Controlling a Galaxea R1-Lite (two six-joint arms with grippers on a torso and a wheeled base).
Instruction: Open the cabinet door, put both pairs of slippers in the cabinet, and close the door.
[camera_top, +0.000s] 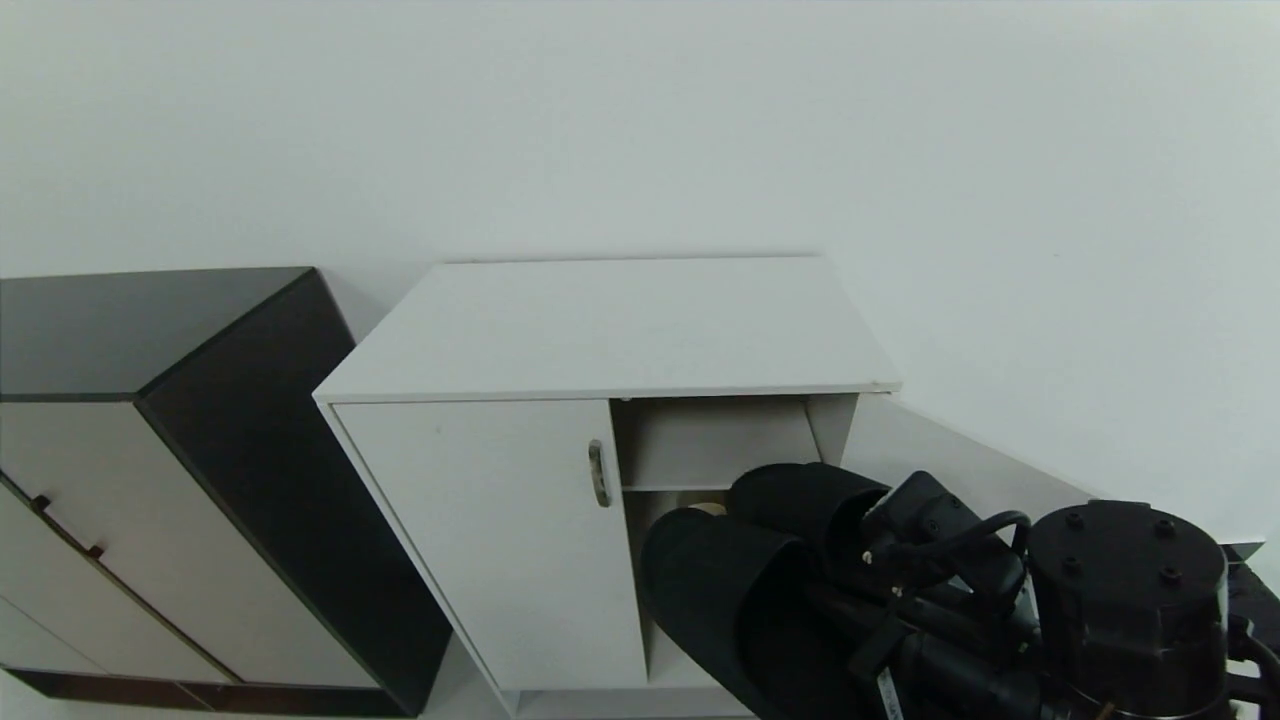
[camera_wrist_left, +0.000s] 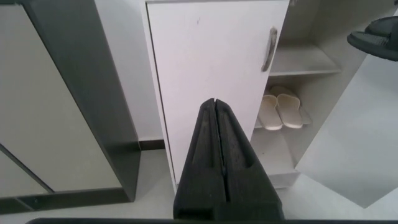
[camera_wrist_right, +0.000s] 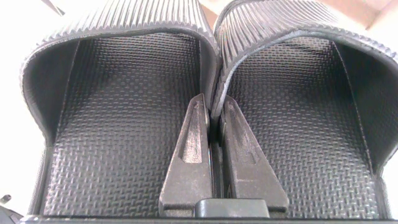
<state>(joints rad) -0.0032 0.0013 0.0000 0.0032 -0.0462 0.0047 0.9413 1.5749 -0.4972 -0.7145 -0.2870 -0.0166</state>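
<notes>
Two black slippers (camera_top: 710, 590) clamped by right fingers (camera_wrist_right: 189, 155) face the white cabinet (camera_top: 620, 330) by the wall (camera_top: 640, 120); left fingers (camera_wrist_left: 208, 155) closed.

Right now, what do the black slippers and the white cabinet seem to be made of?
The black slippers look like moulded rubber or foam, matte: ribbed straps, fine stamped grid on the footbeds. The white cabinet is probably laminated board, smooth and matte, with thin flat panels. Its handle seems metal, with a dull grey sheen.

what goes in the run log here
right end effector shut on black slippers | left end effector shut, empty | cabinet open | white slippers inside
</notes>
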